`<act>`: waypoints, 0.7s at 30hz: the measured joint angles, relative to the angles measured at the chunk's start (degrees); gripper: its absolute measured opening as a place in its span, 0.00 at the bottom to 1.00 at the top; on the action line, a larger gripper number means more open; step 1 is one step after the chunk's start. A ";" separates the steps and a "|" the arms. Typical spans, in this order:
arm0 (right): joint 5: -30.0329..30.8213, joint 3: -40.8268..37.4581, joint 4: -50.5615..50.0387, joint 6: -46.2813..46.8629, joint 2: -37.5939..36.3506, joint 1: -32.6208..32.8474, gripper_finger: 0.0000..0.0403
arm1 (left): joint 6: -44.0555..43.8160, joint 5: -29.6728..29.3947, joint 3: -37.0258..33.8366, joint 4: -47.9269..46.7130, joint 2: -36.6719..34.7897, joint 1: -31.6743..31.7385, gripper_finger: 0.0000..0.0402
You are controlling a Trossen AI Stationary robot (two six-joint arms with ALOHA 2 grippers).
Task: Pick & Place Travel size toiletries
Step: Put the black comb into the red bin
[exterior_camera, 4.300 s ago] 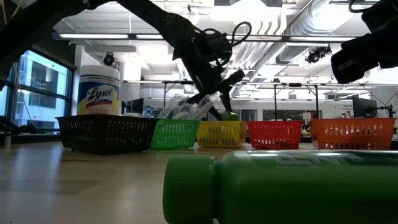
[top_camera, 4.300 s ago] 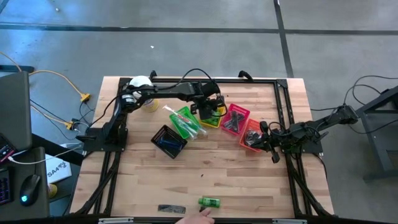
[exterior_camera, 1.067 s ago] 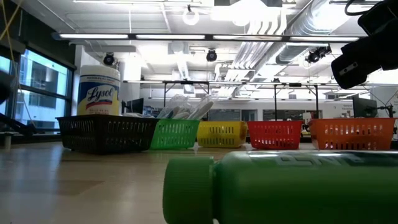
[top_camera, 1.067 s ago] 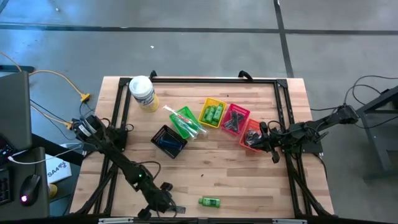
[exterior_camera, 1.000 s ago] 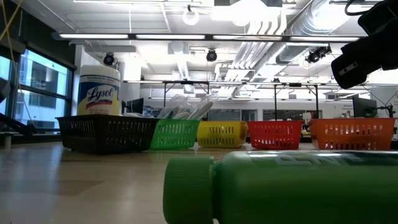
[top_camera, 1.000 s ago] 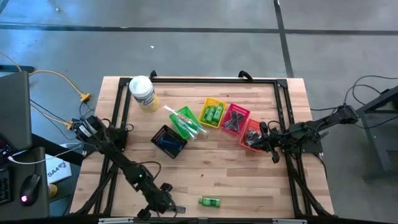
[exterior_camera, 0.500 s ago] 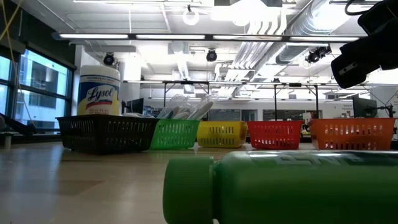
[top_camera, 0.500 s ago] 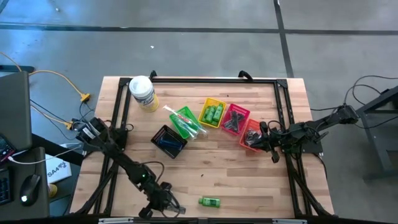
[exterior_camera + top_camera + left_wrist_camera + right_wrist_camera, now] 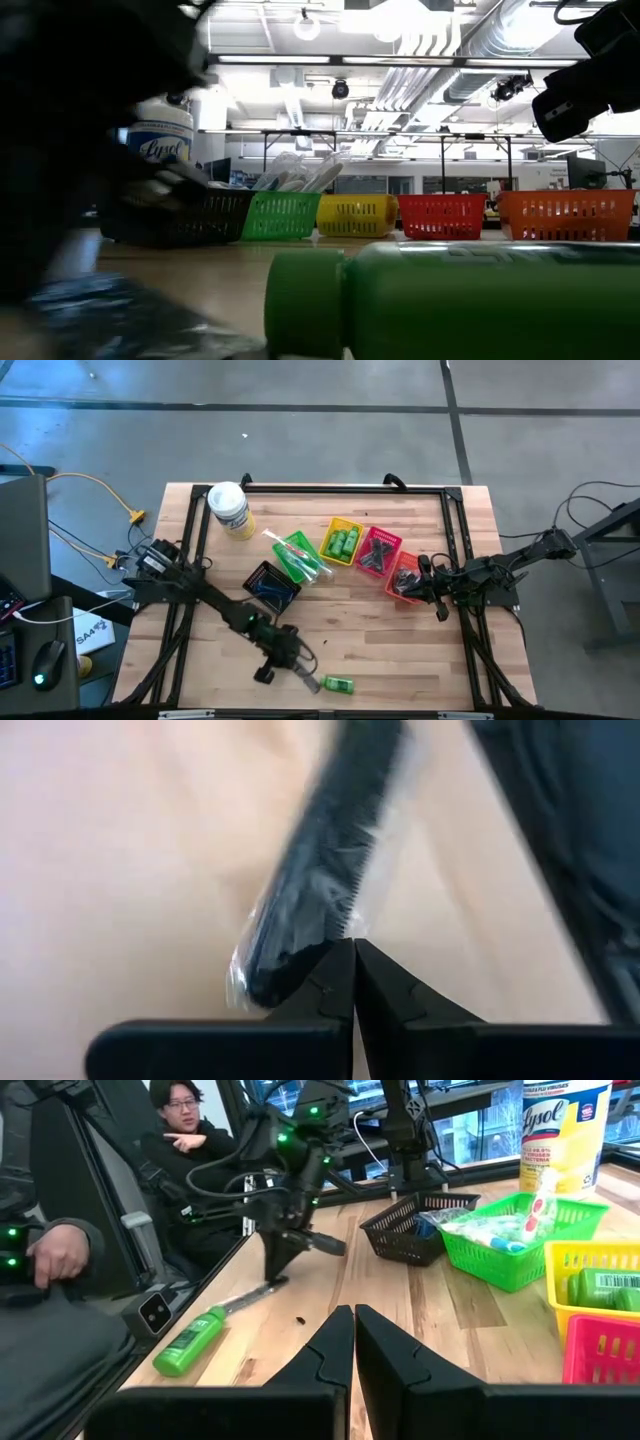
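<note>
The left gripper [image 9: 353, 945] has its fingers pressed together on the clear wrap of a black comb [image 9: 320, 870], near the table's [image 9: 400, 650] front edge, just beside a green bottle [image 9: 337, 684]. The right gripper [image 9: 353, 1312], fingers closed on nothing, waits by the orange basket [image 9: 403, 577]. Bare wood lies between them; two people sit beyond.

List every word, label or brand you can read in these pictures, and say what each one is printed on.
"Lysol": on the yellow label of the white-lidded tub at the far edge of the table, partly hidden in the low view.
Smaller print under that brand name: too small to read.
Embossed lettering on the green bottle lying close to the low camera: too blurred to read.
Label on the green bottles in the yellow basket: unreadable.
</note>
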 joint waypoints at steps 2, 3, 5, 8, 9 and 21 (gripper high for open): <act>-0.05 0.00 0.00 0.00 0.00 0.00 0.02 | 0.84 -1.28 -0.03 0.15 0.00 1.76 0.00; -0.08 -0.02 -0.02 0.00 0.00 0.00 0.02 | 1.34 -1.67 -0.04 0.37 0.01 2.57 0.00; -0.13 -0.02 -0.21 0.00 0.00 0.00 0.02 | 1.87 -2.22 -0.09 1.30 0.07 3.83 0.00; -0.13 0.01 -0.80 0.00 0.00 0.00 0.02 | 2.08 -2.35 -0.11 2.36 0.13 5.45 0.00; -0.11 0.00 -0.84 0.00 0.00 0.00 0.02 | 2.30 -2.38 -0.15 2.47 0.12 5.94 0.00; -0.13 0.01 -0.85 0.00 0.00 0.00 0.02 | 7.76 -5.22 2.54 1.02 -0.06 3.38 0.00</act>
